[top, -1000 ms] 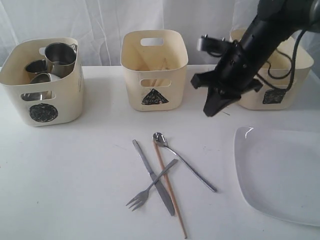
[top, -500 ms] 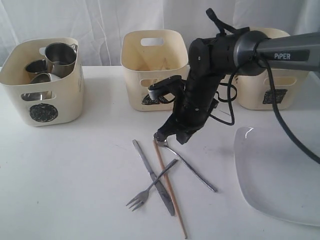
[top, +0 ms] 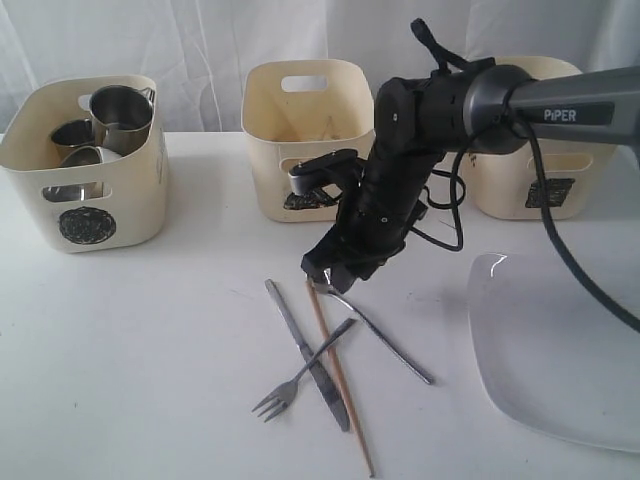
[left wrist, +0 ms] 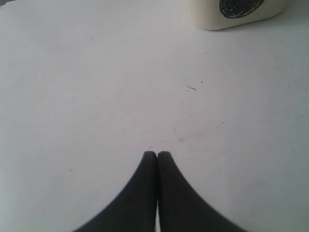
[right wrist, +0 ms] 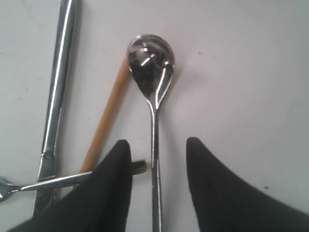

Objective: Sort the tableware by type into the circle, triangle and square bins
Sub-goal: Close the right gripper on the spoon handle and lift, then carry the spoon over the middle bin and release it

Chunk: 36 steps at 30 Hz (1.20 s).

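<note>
Swung down from square bin (top: 580, 180) to counter (top: 150, 350), opened right pincer (right wrist: 158, 141) wide astride spoon (right wrist: 150, 63) stem, lined up for pinch; kept left pincer (left wrist: 157, 153) shut, parked aside.

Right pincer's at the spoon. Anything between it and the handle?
Yes, something lies between them. The right pincer is open, with a finger on either side of the spoon handle. However, the fork handle's end pokes into the gap beside one finger, with the chopstick right next to it. Closing may catch them.
</note>
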{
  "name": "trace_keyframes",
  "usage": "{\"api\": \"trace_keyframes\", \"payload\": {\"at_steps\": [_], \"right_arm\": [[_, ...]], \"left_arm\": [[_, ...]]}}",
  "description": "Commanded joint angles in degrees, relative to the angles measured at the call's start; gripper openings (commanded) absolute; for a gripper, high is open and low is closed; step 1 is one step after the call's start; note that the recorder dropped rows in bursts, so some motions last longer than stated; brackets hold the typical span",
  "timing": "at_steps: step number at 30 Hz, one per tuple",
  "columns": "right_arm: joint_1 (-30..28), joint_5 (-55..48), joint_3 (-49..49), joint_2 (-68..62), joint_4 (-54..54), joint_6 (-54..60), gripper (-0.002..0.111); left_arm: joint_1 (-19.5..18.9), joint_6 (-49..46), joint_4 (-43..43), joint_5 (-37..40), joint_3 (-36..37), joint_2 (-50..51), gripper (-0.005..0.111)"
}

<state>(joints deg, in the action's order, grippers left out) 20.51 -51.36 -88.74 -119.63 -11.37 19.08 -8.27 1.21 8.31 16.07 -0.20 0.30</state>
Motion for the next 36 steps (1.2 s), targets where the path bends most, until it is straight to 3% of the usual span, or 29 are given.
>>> {"api": "trace_keyframes", "payload": {"at_steps": [1, 10, 19, 29, 36], "right_arm": [[1.12, 0.12, 0.18, -1.29, -0.61, 1.66, 0.037], [1.12, -1.89, 0.18, -5.72, -0.47, 1.66, 0.034], [1.12, -1.36, 0.18, -7.43, -0.34, 1.66, 0.0], [1.12, -9.87, -9.91, -2.36, -0.69, 1.66, 0.0], [0.79, -2.64, -21.38, 2.59, -0.69, 1.49, 0.0]], "left_arm": [[0.27, 0.06, -0.19, 0.0, 0.2, -0.3, 0.0], [0.27, 0.06, -0.19, 0.0, 0.2, -0.3, 0.0], [0.27, 0.06, -0.19, 0.0, 0.2, -0.3, 0.0], [0.27, 0.06, -0.19, 0.0, 0.2, -0.3, 0.0], [0.27, 0.06, -0.19, 0.0, 0.2, -0.3, 0.0]]}}
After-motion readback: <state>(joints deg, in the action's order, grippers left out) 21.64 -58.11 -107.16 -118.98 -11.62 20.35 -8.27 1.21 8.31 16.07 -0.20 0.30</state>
